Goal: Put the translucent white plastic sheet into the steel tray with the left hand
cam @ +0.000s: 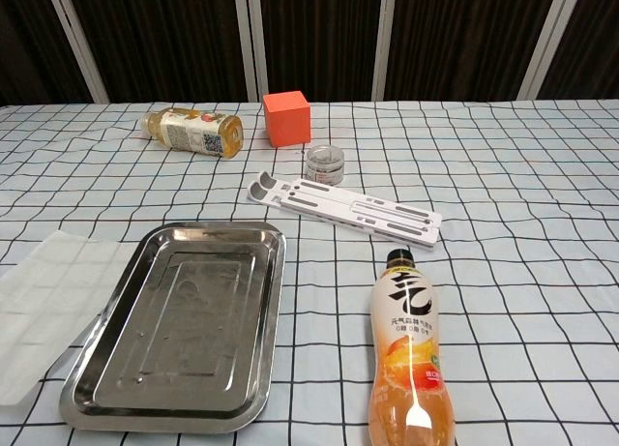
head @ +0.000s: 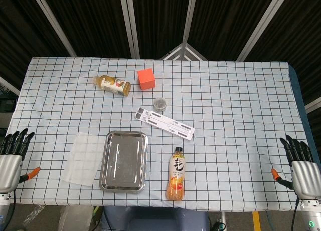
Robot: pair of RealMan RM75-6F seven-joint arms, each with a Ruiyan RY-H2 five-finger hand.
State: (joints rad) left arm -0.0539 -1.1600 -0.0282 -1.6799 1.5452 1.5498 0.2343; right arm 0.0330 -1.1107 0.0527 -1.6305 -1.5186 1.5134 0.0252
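The translucent white plastic sheet (head: 83, 158) (cam: 50, 299) lies flat on the checked cloth, just left of the steel tray (head: 125, 161) (cam: 180, 323), which holds nothing. My left hand (head: 11, 158) hovers off the table's left front edge, fingers spread and holding nothing, well left of the sheet. My right hand (head: 302, 167) hangs off the right front edge, fingers apart and holding nothing. Neither hand shows in the chest view.
An orange drink bottle (head: 176, 173) (cam: 410, 361) lies right of the tray. Behind it sit a white slotted bracket (head: 164, 123) (cam: 345, 207), a small jar (head: 160, 103) (cam: 325, 162), an orange cube (head: 146, 78) (cam: 287, 117) and a tea bottle (head: 112, 84) (cam: 191, 132) on its side.
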